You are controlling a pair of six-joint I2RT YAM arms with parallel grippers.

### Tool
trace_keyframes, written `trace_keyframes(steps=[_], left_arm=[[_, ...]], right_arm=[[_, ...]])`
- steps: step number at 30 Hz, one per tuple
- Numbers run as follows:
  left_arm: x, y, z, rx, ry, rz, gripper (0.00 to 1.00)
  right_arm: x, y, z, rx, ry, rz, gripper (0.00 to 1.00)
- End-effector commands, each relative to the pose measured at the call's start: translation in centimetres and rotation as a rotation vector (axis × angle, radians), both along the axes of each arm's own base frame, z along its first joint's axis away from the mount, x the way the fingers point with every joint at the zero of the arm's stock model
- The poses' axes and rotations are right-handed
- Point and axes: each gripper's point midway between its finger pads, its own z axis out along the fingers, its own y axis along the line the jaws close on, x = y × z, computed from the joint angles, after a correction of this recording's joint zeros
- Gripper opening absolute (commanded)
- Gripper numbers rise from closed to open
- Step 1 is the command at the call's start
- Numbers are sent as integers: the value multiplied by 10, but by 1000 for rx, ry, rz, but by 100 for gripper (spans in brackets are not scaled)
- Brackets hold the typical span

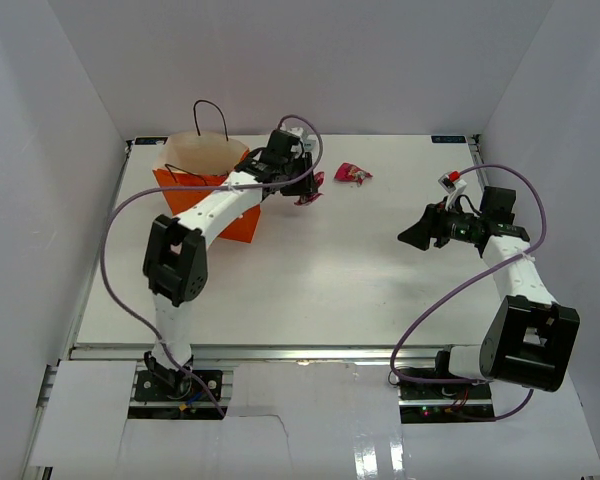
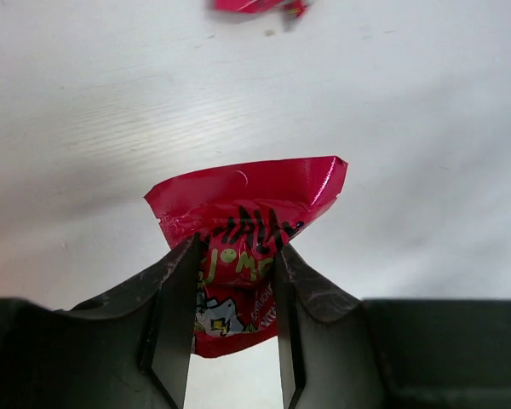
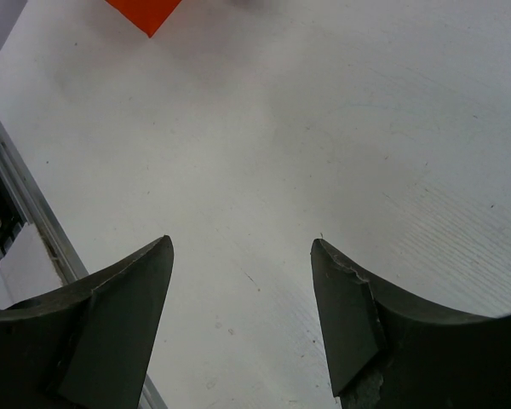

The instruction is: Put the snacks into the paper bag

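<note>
Left wrist view shows the left gripper (image 2: 236, 256) clamped on a red packet (image 2: 247, 200) beside the orange paper bag (image 1: 170, 185). A second red packet (image 1: 353, 174) lies nearby, and the right gripper (image 3: 243, 256) hangs parted over the table (image 3: 341, 128).

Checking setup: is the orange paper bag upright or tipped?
Upright: the orange paper bag stands with its open mouth facing up, pale inside showing.

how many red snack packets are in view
2: one red packet gripped by the left hand beside the paper bag, the other packet on the table nearby. More may hide inside the bag.
</note>
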Motion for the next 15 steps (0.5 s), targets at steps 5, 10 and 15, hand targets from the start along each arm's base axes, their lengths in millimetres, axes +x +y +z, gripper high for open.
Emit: trace_keyframes(steps=[5, 10, 15], left_arm=[[-67, 30, 201, -245, -335, -28, 15], [-78, 99, 243, -165, -412, 156, 16], [-61, 164, 240, -109, -402, 300, 16]], right_arm=[[5, -2, 20, -15, -64, 12, 72], [8, -1, 21, -25, -67, 15, 72], [10, 2, 26, -34, -77, 27, 72]])
